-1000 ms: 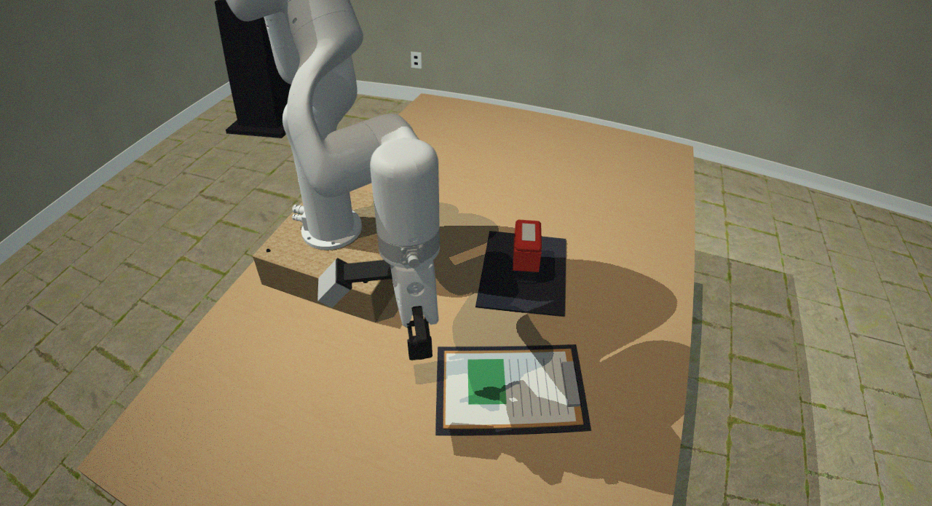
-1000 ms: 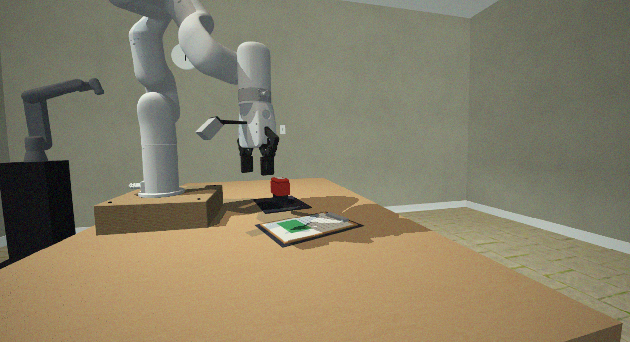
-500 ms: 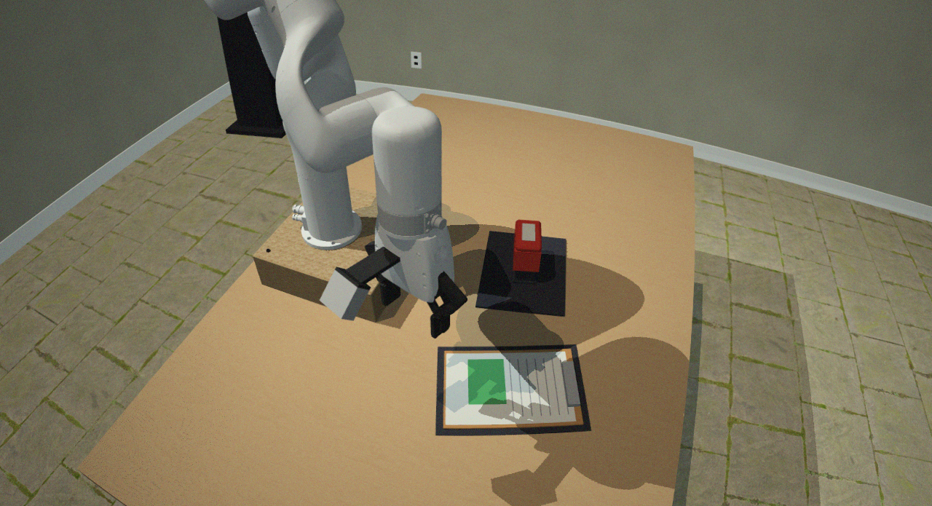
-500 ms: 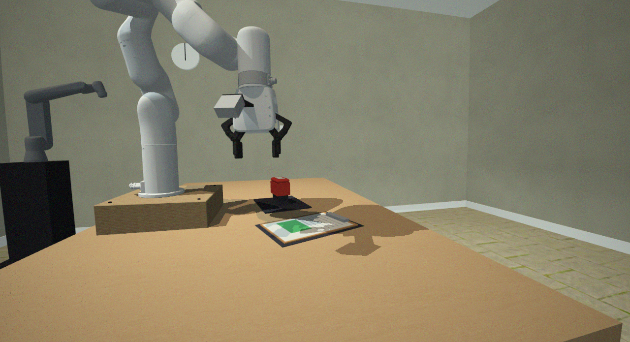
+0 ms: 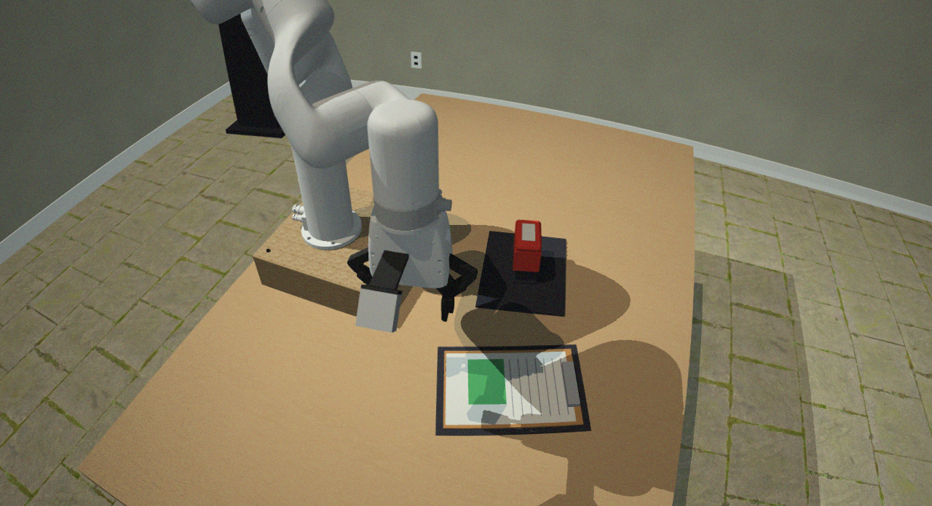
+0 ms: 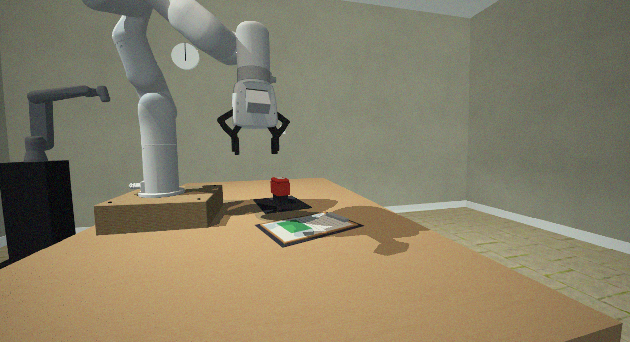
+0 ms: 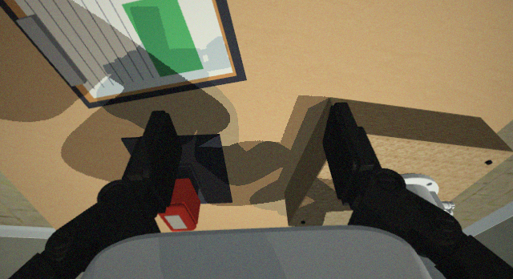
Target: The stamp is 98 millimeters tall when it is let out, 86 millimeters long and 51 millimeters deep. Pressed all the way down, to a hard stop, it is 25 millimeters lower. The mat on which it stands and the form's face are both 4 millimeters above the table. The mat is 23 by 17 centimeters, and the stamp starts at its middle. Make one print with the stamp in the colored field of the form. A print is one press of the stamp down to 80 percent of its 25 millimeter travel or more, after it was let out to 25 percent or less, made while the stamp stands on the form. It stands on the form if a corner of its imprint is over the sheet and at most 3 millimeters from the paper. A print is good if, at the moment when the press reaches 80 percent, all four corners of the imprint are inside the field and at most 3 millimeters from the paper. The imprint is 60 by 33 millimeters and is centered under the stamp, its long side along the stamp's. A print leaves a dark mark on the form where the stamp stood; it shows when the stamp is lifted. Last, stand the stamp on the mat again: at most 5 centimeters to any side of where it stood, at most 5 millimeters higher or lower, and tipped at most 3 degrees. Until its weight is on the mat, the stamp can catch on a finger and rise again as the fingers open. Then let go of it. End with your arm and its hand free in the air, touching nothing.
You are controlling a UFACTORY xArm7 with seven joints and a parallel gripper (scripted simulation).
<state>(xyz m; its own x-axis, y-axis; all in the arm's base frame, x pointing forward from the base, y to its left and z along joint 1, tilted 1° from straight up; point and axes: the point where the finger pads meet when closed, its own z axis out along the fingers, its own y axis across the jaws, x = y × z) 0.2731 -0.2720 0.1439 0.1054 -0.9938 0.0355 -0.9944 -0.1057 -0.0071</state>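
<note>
The red stamp (image 5: 527, 244) stands upright on the black mat (image 5: 522, 274); it also shows in the exterior view (image 6: 279, 186) and, partly behind a finger, in the wrist view (image 7: 181, 206). The form (image 5: 511, 389) on its clipboard lies in front of the mat, with a green field (image 5: 486, 381) that bears no dark mark; the green field also shows in the wrist view (image 7: 162, 32). My gripper (image 6: 254, 146) is open and empty. It hangs high above the table, to the left of the stamp, between the arm's base block and the mat.
The wooden base block (image 5: 325, 269) of the arm stands left of the mat. A black pedestal (image 6: 35, 203) with a grey arm stands off the table at the far left. The wrist camera box (image 5: 378, 307) juts out from the gripper.
</note>
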